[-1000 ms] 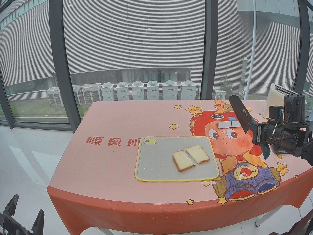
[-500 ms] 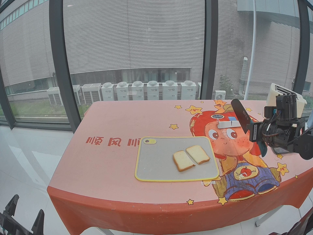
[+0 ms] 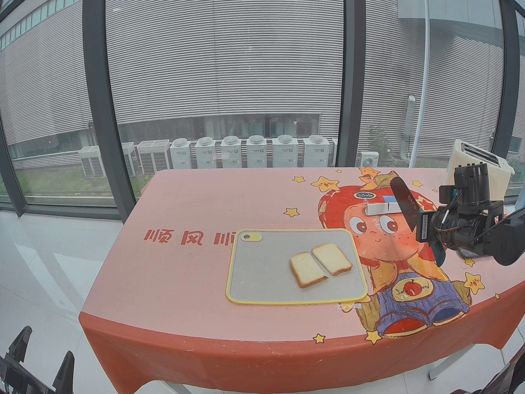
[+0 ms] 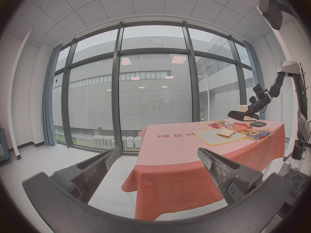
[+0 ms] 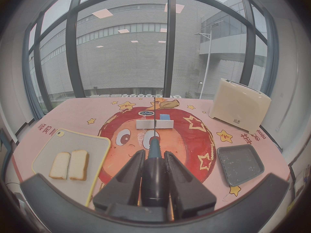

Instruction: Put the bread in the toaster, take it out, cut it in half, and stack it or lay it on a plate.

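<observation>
Two bread halves [image 3: 320, 264] [image 5: 69, 164] lie side by side on the grey, yellow-rimmed cutting board [image 3: 262, 280] [image 5: 81, 139]. My right gripper [image 3: 432, 231] [image 5: 155, 165] hovers above the table's right side, shut on the teal handle of a knife [image 5: 155, 148]. Its dark blade [image 3: 404, 195] points up and to the left, over the cartoon face. The cream toaster [image 3: 465, 153] [image 5: 239, 104] stands at the back right. A dark grey plate [image 5: 240, 164] lies in front of it. My left gripper [image 4: 155, 165] [image 3: 41, 357] is open, low and off the table's near left corner.
A white knife rest [image 3: 383, 208] [image 5: 155, 124] with a blue tag lies on the cartoon's forehead, just beyond the blade. The pink tablecloth [image 3: 191, 302] is bare left of the board. Windows stand behind the table's far edge.
My right gripper, still holding the knife, has sunk toward the table and moved farther from the head camera. The bread, board and left arm have not moved.
</observation>
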`<state>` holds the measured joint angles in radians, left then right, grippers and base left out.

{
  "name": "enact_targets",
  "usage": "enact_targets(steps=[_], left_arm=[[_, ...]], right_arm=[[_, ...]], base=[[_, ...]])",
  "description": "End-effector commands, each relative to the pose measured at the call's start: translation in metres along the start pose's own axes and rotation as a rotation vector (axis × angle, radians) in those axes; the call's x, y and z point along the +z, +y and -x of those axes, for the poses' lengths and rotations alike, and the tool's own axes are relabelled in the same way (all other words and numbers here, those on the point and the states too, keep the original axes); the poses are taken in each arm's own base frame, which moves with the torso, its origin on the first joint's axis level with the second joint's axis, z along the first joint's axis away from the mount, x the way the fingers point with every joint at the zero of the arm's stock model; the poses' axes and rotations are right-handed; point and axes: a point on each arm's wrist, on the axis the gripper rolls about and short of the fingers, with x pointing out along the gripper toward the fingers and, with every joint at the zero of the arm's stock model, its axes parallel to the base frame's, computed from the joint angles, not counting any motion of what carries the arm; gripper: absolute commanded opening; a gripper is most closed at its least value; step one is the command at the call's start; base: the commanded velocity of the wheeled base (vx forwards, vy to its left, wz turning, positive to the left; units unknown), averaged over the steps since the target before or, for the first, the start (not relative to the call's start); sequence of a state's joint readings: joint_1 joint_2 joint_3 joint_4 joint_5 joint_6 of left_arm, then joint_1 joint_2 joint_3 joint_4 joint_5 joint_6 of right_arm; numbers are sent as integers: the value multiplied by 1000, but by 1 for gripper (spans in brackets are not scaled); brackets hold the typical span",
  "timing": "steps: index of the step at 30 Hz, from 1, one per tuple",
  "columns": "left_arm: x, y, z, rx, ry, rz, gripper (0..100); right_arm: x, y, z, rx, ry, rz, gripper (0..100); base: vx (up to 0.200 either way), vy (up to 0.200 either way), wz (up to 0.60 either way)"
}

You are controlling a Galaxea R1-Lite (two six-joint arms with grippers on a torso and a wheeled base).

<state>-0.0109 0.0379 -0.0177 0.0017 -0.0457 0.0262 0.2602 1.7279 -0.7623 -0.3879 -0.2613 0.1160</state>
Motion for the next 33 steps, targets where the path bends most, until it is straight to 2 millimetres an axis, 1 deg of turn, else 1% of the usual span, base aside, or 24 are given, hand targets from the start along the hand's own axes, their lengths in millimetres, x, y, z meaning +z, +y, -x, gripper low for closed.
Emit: enact_targets(steps=[1,23,33], left_arm=[[-5,0,-1,-1,19,1,100],[-5,0,-1,-1,19,1,100],[-5,0,-1,-1,19,1,100]], right_arm=[[-1,0,-2,-3,8,0,0],[-14,2,-18,-11,70,14,0],[-15,2,-21,-15,77,16,0]], base=[[0,0,0],[0,0,0],[0,0,0]])
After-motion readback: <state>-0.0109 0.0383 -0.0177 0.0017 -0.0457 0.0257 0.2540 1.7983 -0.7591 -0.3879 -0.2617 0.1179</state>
